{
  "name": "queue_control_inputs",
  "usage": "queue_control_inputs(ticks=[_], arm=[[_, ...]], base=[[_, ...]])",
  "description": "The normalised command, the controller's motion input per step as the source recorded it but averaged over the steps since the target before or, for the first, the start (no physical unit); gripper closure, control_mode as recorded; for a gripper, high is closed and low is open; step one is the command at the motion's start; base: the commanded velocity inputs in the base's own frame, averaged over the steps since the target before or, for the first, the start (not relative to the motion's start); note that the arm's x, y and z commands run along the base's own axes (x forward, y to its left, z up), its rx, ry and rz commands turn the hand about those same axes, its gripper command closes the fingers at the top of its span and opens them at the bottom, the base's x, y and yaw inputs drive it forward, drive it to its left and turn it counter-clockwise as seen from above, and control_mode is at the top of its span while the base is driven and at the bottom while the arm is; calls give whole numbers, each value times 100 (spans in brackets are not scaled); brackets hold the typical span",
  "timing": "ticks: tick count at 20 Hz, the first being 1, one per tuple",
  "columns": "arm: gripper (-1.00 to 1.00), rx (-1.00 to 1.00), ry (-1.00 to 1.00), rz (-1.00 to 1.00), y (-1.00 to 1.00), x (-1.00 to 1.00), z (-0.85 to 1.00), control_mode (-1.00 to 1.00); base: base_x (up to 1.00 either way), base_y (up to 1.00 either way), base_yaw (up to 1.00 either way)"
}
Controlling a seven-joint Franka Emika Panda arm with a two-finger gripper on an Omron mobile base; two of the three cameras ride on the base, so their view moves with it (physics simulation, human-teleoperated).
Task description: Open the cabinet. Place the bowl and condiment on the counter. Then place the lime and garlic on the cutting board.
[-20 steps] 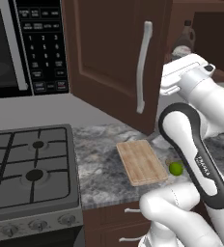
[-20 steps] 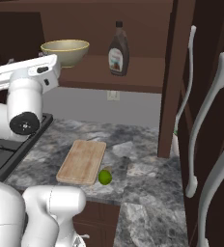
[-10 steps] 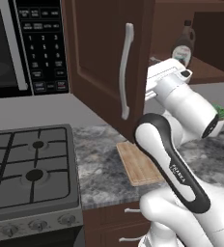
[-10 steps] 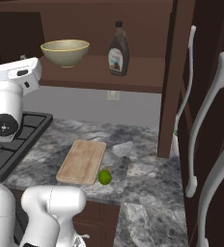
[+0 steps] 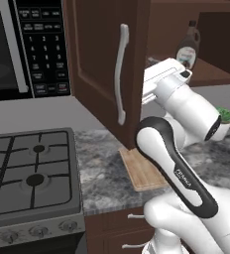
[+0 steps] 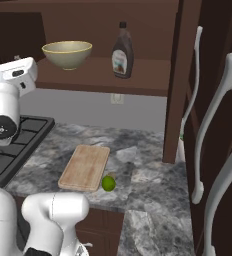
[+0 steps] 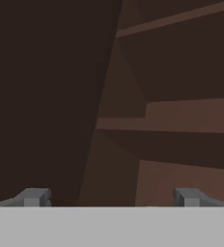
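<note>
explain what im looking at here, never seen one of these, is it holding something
It's a rendered kitchen with a white robot arm on a base that can drive. Two pictures come from cameras on that base, one behind the arm on each side. The third looks out from the hand itself: the two small grey fingertips at the bottom belong to its gripper, which is open and holds nothing, facing the dark cabinet interior.

The cabinet door is swung open. On the shelf inside stand a bowl and a brown condiment bottle. On the stone counter lie a wooden cutting board and a lime right beside it. To the left are a stove and a microwave.
</note>
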Motion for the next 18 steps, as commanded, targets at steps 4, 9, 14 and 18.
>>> queue_control_inputs(ticks=[4,9,14,18], arm=[[-100,0,1,0,62,2,-11,-100],[-100,-1,0,0,62,0,-17,-100],[-100,0,1,0,62,2,-14,-100],[-100,2,0,-1,51,18,-3,-100]], base=[[0,0,0],[0,0,0],[0,0,0],[0,0,0]])
